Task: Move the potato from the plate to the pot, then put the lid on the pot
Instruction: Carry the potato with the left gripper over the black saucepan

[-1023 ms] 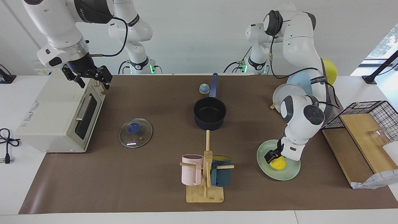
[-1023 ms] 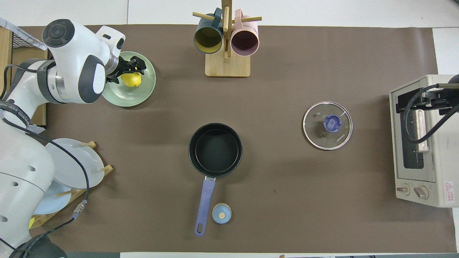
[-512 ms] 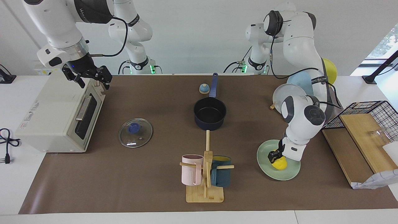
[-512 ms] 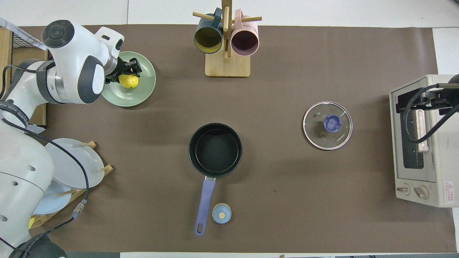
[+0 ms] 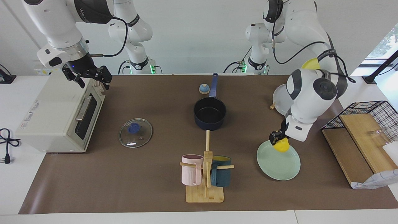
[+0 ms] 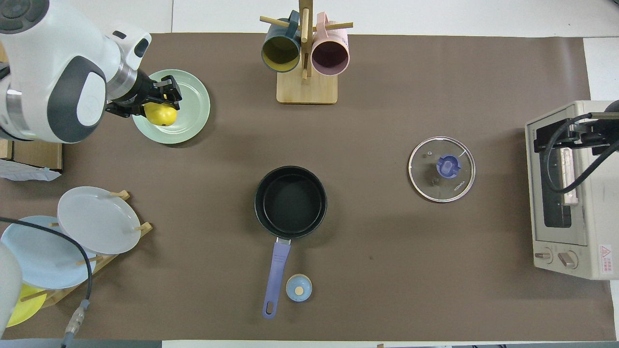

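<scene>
Potato [image 5: 282, 146], smooth bright yellow, hangs clenched in left jaws over mint plate [image 5: 279, 166]; right jaws released.

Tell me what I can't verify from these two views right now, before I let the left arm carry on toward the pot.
- Left tool on the potato: the contact is hidden, by the wrist in the facing view, by the tool body in the overhead view.
- Right tool over the toaster oven: cut off by the overhead view's edge.
- Pot and lid: fully visible.
- Plate rack: partly covered by the left arm in both views.
</scene>
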Motion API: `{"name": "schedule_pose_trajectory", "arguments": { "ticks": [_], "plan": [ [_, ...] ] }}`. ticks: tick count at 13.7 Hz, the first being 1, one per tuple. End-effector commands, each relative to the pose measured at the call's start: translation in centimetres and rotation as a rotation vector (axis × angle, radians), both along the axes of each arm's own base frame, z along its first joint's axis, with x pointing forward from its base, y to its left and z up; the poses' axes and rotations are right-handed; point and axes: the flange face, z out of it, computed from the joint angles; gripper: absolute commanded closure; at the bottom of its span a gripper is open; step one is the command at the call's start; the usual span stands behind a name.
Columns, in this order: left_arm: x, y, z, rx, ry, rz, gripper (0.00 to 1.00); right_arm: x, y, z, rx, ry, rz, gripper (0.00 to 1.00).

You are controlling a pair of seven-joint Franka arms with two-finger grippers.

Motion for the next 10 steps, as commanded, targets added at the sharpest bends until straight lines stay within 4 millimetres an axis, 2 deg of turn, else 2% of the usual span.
{"name": "schedule_pose_trajectory", "arguments": {
  "ticks": [1,2,4,7,9,10],
  "plan": [
    [-7.3,-2.2,5.7,-0.024,0.038,0.004,1.0,-0.4,-0.1,0.2,0.01,0.0,-0.005,0.0],
    [-9.2,-3.4,6.6,-0.022,0.043,0.003,1.0,-0.4,-0.1,0.2,0.01,0.0,-0.005,0.0],
    [-13.5,-8.2,5.9,-0.015,0.049,0.01,1.0,-0.4,-0.1,0.2,0.01,0.0,-0.005,0.0],
    [-18.8,-13.8,2.5,-0.049,-0.025,-0.033,1.0,-0.4,-0.1,0.2,0.01,0.0,-0.005,0.0],
    [-20.4,-17.8,-0.7,-0.072,-0.062,-0.05,1.0,-0.4,-0.1,0.2,0.01,0.0,-0.005,0.0],
    [-20.5,-19.5,-2.7,-0.072,-0.063,-0.064,1.0,-0.4,-0.1,0.2,0.01,0.0,-0.005,0.0]
  ]
}}
